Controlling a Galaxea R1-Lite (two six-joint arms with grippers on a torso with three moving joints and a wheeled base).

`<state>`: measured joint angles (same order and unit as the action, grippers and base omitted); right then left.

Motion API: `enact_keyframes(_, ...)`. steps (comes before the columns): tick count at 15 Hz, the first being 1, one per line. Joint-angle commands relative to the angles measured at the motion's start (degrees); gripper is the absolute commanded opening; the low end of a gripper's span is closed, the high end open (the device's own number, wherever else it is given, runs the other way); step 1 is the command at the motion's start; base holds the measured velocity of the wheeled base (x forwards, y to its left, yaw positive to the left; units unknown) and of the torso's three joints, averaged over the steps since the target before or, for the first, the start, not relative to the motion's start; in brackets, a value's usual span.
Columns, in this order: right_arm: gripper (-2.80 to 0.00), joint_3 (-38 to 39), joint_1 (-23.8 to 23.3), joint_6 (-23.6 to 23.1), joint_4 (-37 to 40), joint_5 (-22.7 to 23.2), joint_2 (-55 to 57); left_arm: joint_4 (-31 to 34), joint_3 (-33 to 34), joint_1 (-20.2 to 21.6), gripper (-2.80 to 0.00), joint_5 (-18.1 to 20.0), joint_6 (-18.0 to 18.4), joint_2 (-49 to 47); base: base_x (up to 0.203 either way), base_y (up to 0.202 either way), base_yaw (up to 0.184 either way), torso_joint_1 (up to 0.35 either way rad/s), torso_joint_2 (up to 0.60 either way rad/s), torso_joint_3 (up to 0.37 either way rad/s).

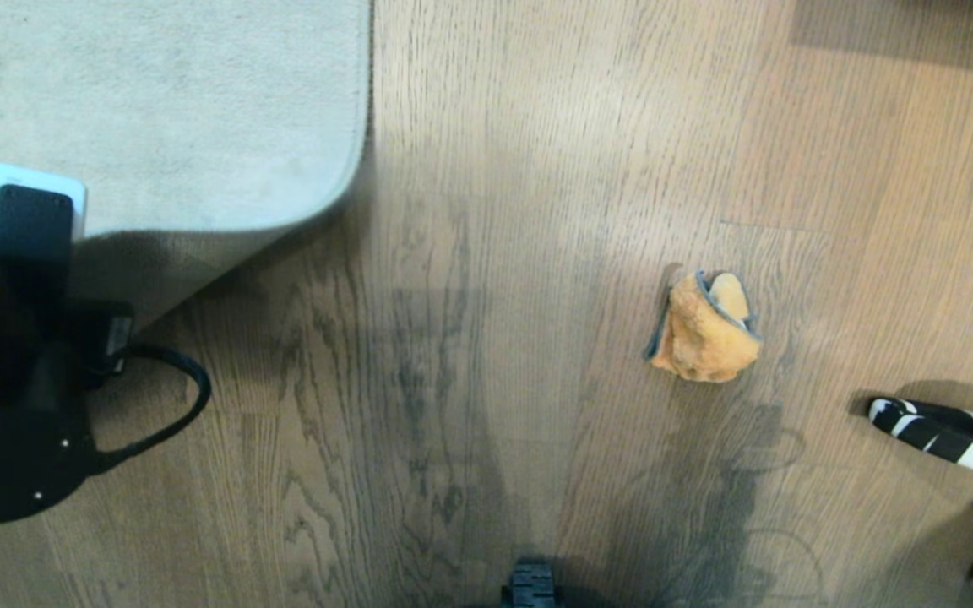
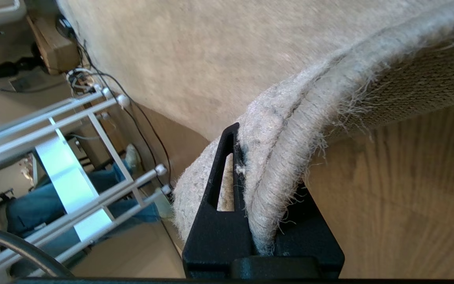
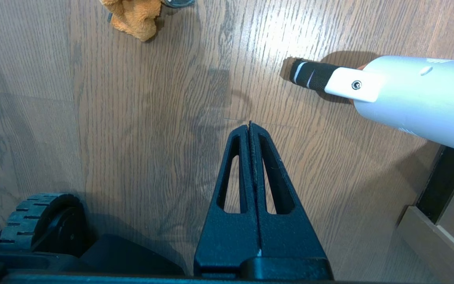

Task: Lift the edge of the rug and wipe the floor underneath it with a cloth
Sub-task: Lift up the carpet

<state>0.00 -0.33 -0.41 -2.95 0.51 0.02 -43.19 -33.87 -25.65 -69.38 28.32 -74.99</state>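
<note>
The pale rug (image 1: 157, 110) lies at the far left, and its rounded corner is raised off the floor (image 1: 486, 338), casting a shadow beneath. In the left wrist view my left gripper (image 2: 256, 157) is shut on the rug edge (image 2: 290, 130). One black finger (image 2: 223, 173) shows and the other is hidden behind the pile, with the tan woven backing (image 2: 420, 86) exposed. The left arm (image 1: 5, 355) covers that gripper in the head view. The orange cloth (image 1: 702, 329) lies crumpled on the floor to the right, untouched. My right gripper (image 3: 250, 126) hangs shut and empty above bare planks, the cloth (image 3: 134, 15) well ahead of it.
A white tube-shaped tool with a black tip (image 1: 951, 439) reaches in from the right edge, near the right gripper (image 3: 408, 90). The robot's wheel (image 3: 38, 221) and base (image 1: 530, 587) are close below. Beyond the rug stand a white metal frame (image 2: 73, 157), cables and a person's legs (image 2: 34, 205).
</note>
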Motion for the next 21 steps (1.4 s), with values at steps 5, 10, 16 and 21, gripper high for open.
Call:
enact_keyframes(5, -2.8, 0.0, -0.02, -0.02, -0.04, 0.02, -0.02, -0.31, -3.27, 11.96, -2.8, 10.72, 4.97, 5.34, 0.0, 0.0, 0.0, 0.0, 0.0, 0.0)
enact_keyframes(10, -2.8, 0.0, -0.02, -0.02, -0.04, 0.02, -0.02, -0.23, -7.34, 17.1, -2.8, 12.42, 6.41, 6.5, 0.0, 0.0, 0.0, 0.0, 0.0, 0.0)
enact_keyframes(16, -2.8, 0.0, -0.02, -0.02, -0.04, 0.02, -0.02, -0.21, -14.82, 19.67, -2.8, 12.19, 14.54, 8.37, 0.0, 0.0, 0.0, 0.0, 0.0, 0.0)
enact_keyframes(21, -2.8, 0.0, -0.02, -0.02, -0.04, 0.02, -0.02, 0.56, -23.82, 22.2, -2.8, 15.98, 18.37, 7.5, 0.0, 0.0, 0.0, 0.0, 0.0, 0.0)
